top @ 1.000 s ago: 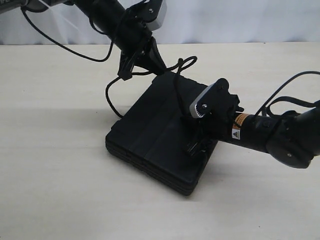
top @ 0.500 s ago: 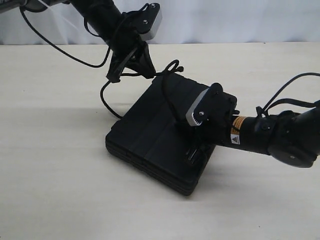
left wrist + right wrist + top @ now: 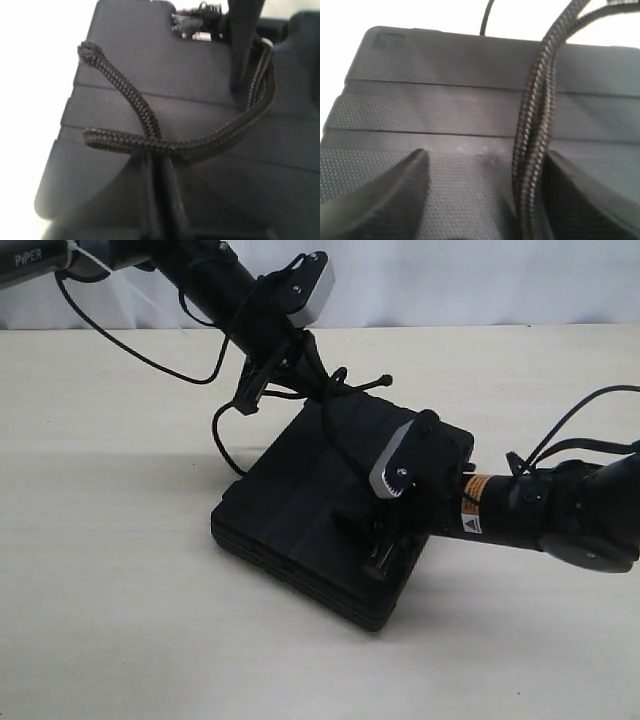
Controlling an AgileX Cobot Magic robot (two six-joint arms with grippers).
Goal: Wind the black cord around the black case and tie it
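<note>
The black case (image 3: 300, 510) lies flat on the table, ribbed face up. The black cord (image 3: 343, 452) runs across its top from the far corner toward my right gripper (image 3: 383, 552). My left gripper (image 3: 318, 385) hovers at that far corner, shut on the cord. In the left wrist view the braided cord (image 3: 200, 145) is pinched at the closed tips of the left gripper (image 3: 161, 156), its knotted tip (image 3: 89, 49) sticking out over the case (image 3: 130, 75). In the right wrist view the right gripper (image 3: 482, 167) rests open on the case (image 3: 435, 105). A doubled cord strand (image 3: 535, 125) lies against one finger (image 3: 585, 200).
A slack length of cord (image 3: 222, 445) loops on the tan table (image 3: 100, 570) beside the case's left edge. Smooth robot cables (image 3: 130, 345) hang by the left arm and the right arm (image 3: 560, 435). A white backdrop (image 3: 480, 280) closes the far side.
My left gripper swung left, then back right to the far corner with the cord, whose tip now points right. My right gripper slid slightly left and forward on the case.
</note>
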